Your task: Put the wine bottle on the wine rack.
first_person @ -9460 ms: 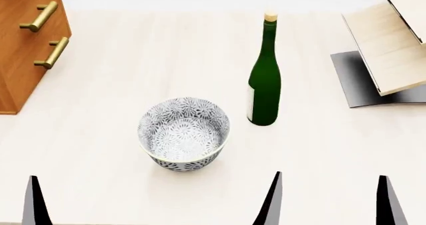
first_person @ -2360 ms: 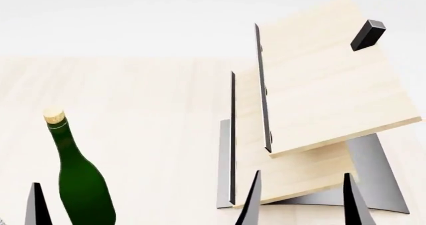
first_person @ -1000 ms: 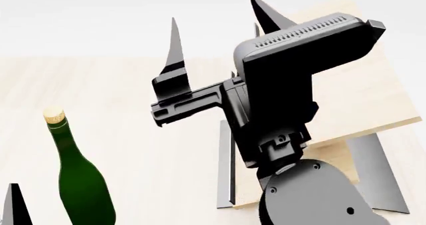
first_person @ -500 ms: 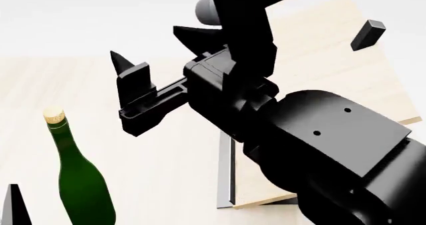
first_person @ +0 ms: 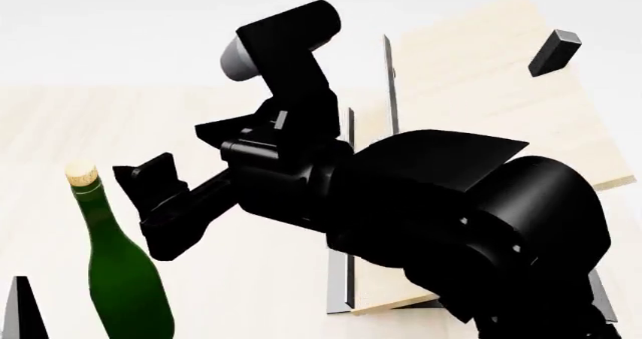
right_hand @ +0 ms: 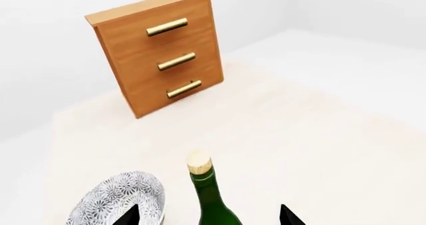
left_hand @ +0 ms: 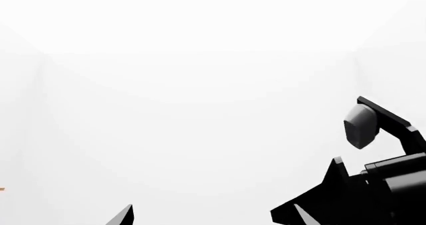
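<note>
Wine bottle [first_person: 119, 279]: dark green glass, long neck, cream cork, standing upright on the table at the near left of the head view; its base is cut off by the frame edge. Also seen in the right wrist view [right_hand: 211, 195], cork uppermost.

Wine rack [first_person: 482, 76]: tilted light wooden boards with thin black metal edges, at the right of the scene, to the right of the bottle and apart from it; largely hidden behind the right arm.

Right hand [first_person: 161, 211]: raised above the table, reaching left across the front of the rack, its tip close beside the bottle's neck without visible contact. In the right wrist view two dark fingertips [right_hand: 288, 217] stand spread apart, the bottle's neck between them; nothing is held.

Left hand [first_person: 20, 309]: only one dark fingertip shows at the near left corner; how wide it stands cannot be told, and no object is seen in it.

Patterned bowl [right_hand: 119, 202]: grey-white, on the table just left of the bottle.

Drawer cabinet [right_hand: 159, 53]: brown wood, three brass handles, well beyond the bottle.

Table [first_person: 251, 294]: pale wood, carrying everything listed.
</note>
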### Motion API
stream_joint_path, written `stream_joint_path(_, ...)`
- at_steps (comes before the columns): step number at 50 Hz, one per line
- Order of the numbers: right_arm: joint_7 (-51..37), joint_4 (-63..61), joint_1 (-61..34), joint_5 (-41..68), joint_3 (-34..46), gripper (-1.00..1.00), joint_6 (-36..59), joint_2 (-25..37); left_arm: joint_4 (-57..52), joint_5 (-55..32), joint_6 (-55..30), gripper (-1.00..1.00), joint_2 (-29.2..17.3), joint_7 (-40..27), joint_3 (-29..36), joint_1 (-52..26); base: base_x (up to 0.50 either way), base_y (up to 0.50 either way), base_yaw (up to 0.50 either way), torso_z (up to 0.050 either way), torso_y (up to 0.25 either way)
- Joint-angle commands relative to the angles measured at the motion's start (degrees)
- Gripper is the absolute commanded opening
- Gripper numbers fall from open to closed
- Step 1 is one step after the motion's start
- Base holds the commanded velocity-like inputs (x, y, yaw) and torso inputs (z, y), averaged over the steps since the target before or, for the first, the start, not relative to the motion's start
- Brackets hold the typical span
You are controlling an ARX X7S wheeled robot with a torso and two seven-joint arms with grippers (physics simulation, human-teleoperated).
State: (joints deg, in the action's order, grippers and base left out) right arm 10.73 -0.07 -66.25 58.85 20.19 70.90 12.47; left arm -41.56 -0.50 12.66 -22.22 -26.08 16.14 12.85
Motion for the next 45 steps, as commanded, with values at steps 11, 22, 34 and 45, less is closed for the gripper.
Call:
stream_joint_path(11,4.97,4.04,1.47,-4.78,8.48,1.00,-5.75,-2.75,-0.25,0.01,0.08,1.00,-0.23,-0.56,0.10,0.15,0.00,0.00,0.00,0.000,0.000)
stream_joint_path(22,6.72,7.93,1.90,-7.64,11.43,1.00,-9.87,-4.55,-0.11,0.05,0.31,1.00,-0.40,-0.80,0.17,0.28,0.00,0.00,0.00,0.000,0.000)
stream_joint_path(34,8.01,15.30,0.72,-10.26,12.73,1.00,-15.73,-8.50,0.27,-0.01,0.37,1.00,-0.47,-0.92,0.40,0.08,0.00,0.00,0.00,0.000,0.000)
stream_joint_path(45,8.95,19.90,0.07,-11.45,15.33,1.00,-19.96,-11.11,0.19,-0.40,0.31,1.00,-0.70,-1.02,0.41,-0.06,0.00,0.00,0.00,0.000,0.000)
